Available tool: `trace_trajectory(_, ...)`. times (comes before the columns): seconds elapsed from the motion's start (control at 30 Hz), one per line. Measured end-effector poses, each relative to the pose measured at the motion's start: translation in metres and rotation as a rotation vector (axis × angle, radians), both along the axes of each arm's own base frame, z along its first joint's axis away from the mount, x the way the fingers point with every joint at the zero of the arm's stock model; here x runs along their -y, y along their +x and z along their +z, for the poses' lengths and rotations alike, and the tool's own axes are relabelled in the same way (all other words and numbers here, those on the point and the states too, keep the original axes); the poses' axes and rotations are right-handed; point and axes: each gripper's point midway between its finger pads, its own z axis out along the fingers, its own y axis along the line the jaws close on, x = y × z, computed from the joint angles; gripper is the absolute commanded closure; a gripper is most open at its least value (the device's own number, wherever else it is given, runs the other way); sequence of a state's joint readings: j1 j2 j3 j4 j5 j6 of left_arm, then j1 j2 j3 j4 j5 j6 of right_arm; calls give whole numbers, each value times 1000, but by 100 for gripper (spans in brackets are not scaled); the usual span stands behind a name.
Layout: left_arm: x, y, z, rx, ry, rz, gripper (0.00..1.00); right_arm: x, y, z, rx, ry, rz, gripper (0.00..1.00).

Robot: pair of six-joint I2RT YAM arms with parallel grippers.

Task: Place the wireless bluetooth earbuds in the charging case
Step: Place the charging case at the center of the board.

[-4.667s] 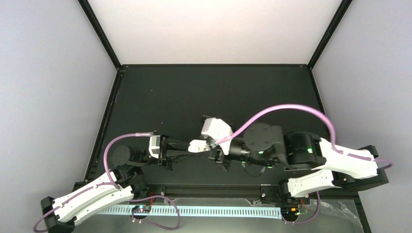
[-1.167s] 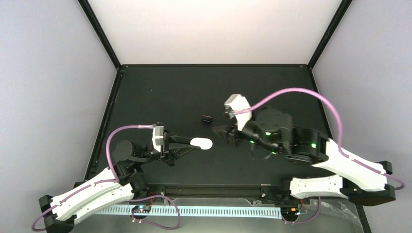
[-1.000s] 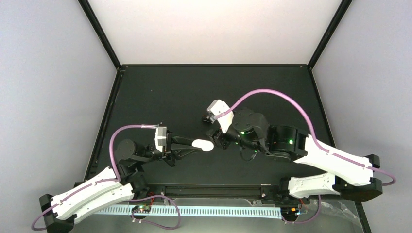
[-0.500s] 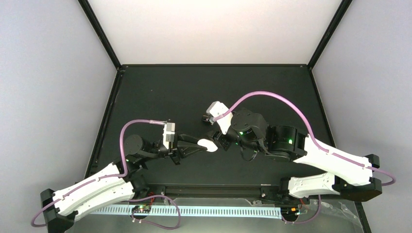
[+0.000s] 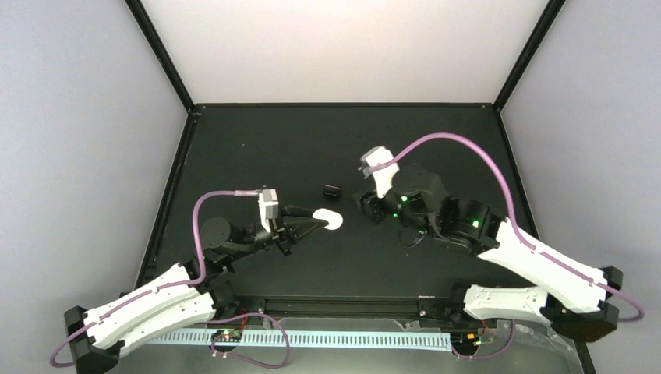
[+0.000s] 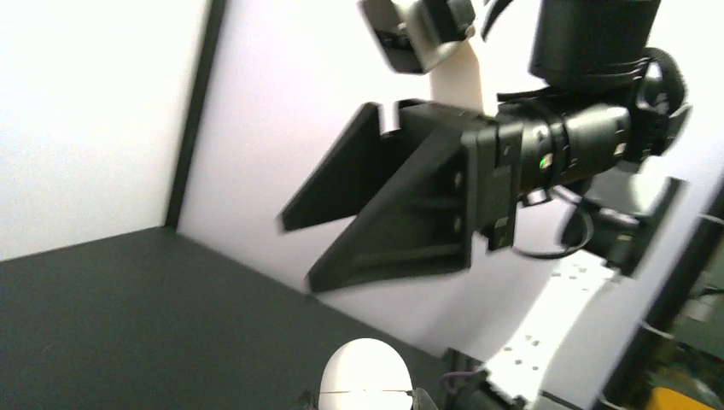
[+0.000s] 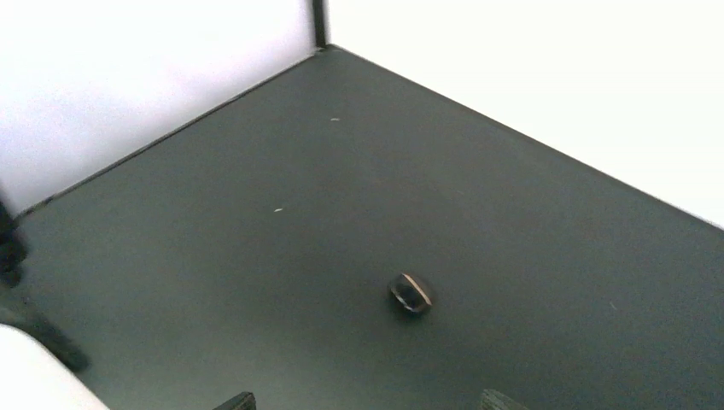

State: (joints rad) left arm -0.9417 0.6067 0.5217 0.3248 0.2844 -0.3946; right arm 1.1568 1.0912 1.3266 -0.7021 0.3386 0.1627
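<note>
Item: one black earbud (image 5: 333, 191), found loose on the black table (image 5: 257, 148) at the centre of the top view, just above the white charging case (image 5: 334, 220) and apart from it. The case is clamped in the tips of the left gripper (image 5: 319, 224), centre-left. The right gripper (image 5: 368, 204), right of centre, is held spread wide, with nothing between its jaws.

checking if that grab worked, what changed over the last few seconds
The right gripper swung in beside the small black earbud, close to the glossy white charging case, then pulled back to the right with its jaws open and empty. The left gripper carried the case slightly farther from the bases. Unchanged: the left jaws stay shut on the case, and the earbud lies where it was on the black table.
</note>
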Motion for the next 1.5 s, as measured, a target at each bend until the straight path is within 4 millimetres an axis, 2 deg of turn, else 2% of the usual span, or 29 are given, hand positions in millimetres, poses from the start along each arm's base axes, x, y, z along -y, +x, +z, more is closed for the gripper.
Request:
trace_trajectory(0.1, -8, 19, -29, -51, 27, 107, 98, 35, 22, -9, -25, 53, -126, 28)
trace_trajectory(0.17, -12, 37, -62, -117, 83, 190, 99, 51, 29, -17, -35, 84, -182, 28)
trace_trajectory(0.23, -20, 60, -95, -197, 146, 287, 98, 59, 32, -30, -48, 96, -214, 27)
trace_trajectory(0.3, -32, 85, -123, -278, 197, 388, 99, 64, 34, -53, -78, 87, -241, 27)
trace_trajectory(0.4, -61, 127, -169, -432, 259, 554, 98, 70, 34, -94, -139, 47, -278, 27)
trace_trajectory(0.5, -90, 155, -215, -589, 311, 675, 98, 77, 30, -119, -185, 36, -305, 27)
trace_trajectory(0.57, -100, 163, -240, -670, 344, 713, 99, 80, 28, -123, -198, 51, -316, 27)
trace_trajectory(0.67, -108, 168, -270, -770, 386, 735, 99, 84, 25, -115, -197, 102, -323, 27)
trace_trajectory(0.73, -110, 170, -290, -835, 413, 738, 93, 86, 23, -108, -189, 134, -324, 26)
trace_trajectory(0.77, -111, 171, -299, -875, 418, 735, 87, 88, 23, -105, -185, 147, -326, 26)
trace_trajectory(0.87, -104, 187, -300, -900, 388, 714, 50, 91, 21, -100, -182, 173, -329, 26)
trace_trajectory(0.97, -101, 189, -311, -938, 395, 705, 27, 95, 19, -96, -178, 187, -331, 26)
trace_trajectory(1.03, -100, 189, -309, -948, 377, 702, 5, 97, 18, -94, -175, 191, -331, 26)
trace_trajectory(1.07, -100, 188, -308, -950, 375, 701, 2, 97, 17, -94, -175, 191, -332, 26)
trace_trajectory(1.13, -103, 188, -302, -942, 367, 717, 1, 99, 17, -92, -172, 193, -333, 26)
trace_trajectory(1.3, -128, 173, -290, -935, 382, 823, 1, 103, 16, -89, -162, 197, -339, 25)
trace_trajectory(1.5, -158, 157, -261, -905, 396, 951, 1, 108, 16, -85, -141, 197, -351, 17)
